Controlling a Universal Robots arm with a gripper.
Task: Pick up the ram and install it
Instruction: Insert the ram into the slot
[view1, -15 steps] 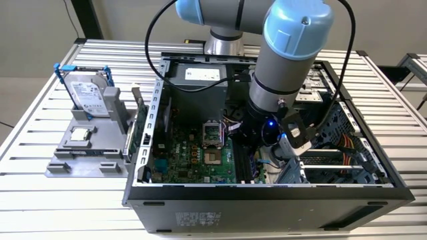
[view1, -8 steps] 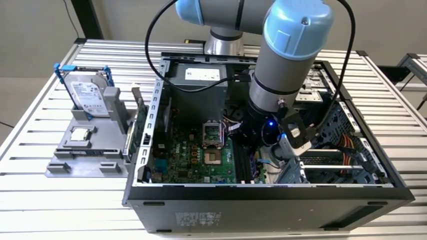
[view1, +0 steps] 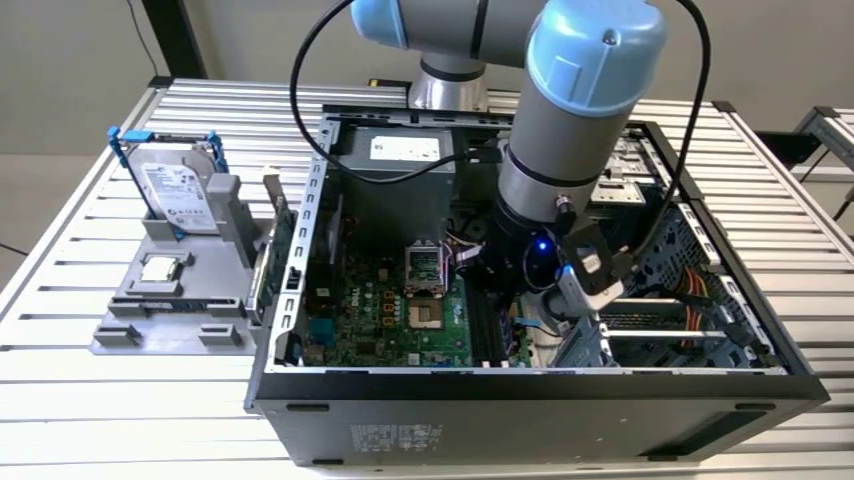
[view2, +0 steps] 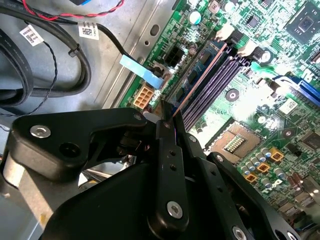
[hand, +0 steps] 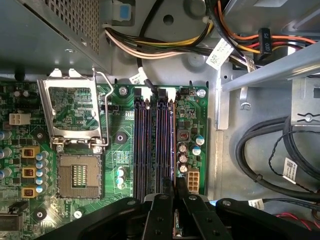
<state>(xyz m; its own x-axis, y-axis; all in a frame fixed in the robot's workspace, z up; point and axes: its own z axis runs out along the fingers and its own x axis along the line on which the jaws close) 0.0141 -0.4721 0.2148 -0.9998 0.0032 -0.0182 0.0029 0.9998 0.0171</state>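
No print can be made out on the hard drive's label (view1: 171, 186) or the power supply's sticker (view1: 404, 149).

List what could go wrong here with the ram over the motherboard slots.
1. The ram, pinched edge-on in the gripper, lies along the outermost black slots; if it sits slightly askew, pressing could jam it or stress the board.
2. The white end latches may block seating if not open; I cannot tell.
3. The cables beside the motherboard could snag the arm.
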